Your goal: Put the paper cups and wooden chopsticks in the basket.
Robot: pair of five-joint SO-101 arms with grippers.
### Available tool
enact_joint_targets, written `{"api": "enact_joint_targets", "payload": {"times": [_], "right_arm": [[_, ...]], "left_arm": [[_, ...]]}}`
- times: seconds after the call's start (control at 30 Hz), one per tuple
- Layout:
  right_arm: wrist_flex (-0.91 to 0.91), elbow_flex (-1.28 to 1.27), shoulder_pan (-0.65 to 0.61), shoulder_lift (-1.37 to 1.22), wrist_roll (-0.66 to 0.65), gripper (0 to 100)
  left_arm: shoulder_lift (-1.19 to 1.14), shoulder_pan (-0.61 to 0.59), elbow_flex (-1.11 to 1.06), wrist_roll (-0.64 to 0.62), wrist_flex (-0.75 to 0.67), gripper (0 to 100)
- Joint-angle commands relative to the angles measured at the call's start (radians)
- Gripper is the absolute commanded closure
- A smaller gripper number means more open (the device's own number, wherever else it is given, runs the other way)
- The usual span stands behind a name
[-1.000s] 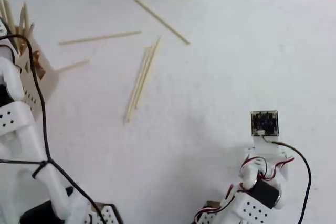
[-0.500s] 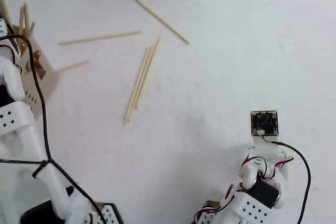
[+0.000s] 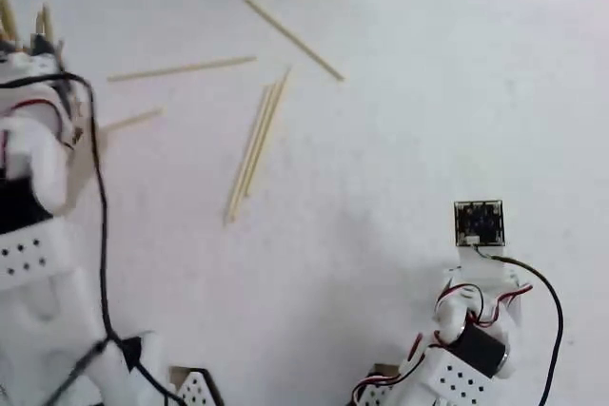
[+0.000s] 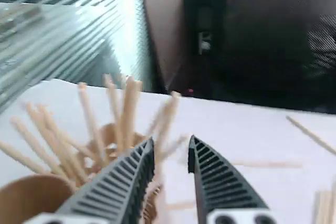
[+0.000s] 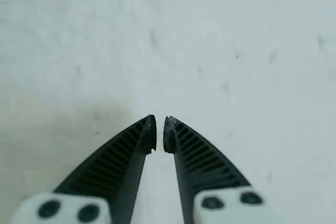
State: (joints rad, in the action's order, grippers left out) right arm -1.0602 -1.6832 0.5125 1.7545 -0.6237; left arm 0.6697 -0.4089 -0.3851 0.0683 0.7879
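Left gripper (image 4: pixel 170 153) hovered over the basket's (image 3: pixel 88 149) upright chopsticks (image 4: pixel 123 114), jaws apart, seemingly free to fetch more; right gripper (image 5: pixel 160 132) sat closed.

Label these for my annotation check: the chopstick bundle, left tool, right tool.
chopstick bundle (image 3: pixel 254 145), high view, middle of the sticks.
left tool (image 4: pixel 170 144), left wrist view, midway between its fingertips.
right tool (image 5: pixel 160 130), right wrist view, midway between its fingertips.

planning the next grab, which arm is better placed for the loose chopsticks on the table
Left, likely: the left gripper is open and nearer the loose chopsticks. The right gripper is shut over bare table, farther off.
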Motion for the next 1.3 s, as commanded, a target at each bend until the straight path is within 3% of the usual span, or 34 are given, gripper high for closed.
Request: {"api": "enact_joint_targets", "payload": {"times": [0.0,0.17,0.4,0.63,0.77,0.9,1.27], "right_arm": [[-0.005,-0.009,0.01,0.001,0.002,95.4],[-0.005,-0.009,0.01,0.001,0.002,95.4],[-0.005,-0.009,0.01,0.001,0.002,95.4],[-0.005,-0.009,0.01,0.001,0.002,95.4],[-0.005,-0.009,0.01,0.001,0.002,95.4],[-0.005,-0.009,0.01,0.001,0.002,95.4],[-0.005,-0.009,0.01,0.001,0.002,95.4]], "left_arm": [[0.059,0.272,0.052,0.069,0.198,88],[-0.157,0.452,0.046,0.068,0.206,87],[-0.634,0.582,0.08,0.069,0.038,87],[-1.021,0.527,0.344,0.069,0.107,87],[-1.179,0.51,0.503,0.069,0.209,82],[-1.27,0.512,0.617,0.075,0.299,81],[-1.31,0.492,0.654,0.077,0.331,81]]}}
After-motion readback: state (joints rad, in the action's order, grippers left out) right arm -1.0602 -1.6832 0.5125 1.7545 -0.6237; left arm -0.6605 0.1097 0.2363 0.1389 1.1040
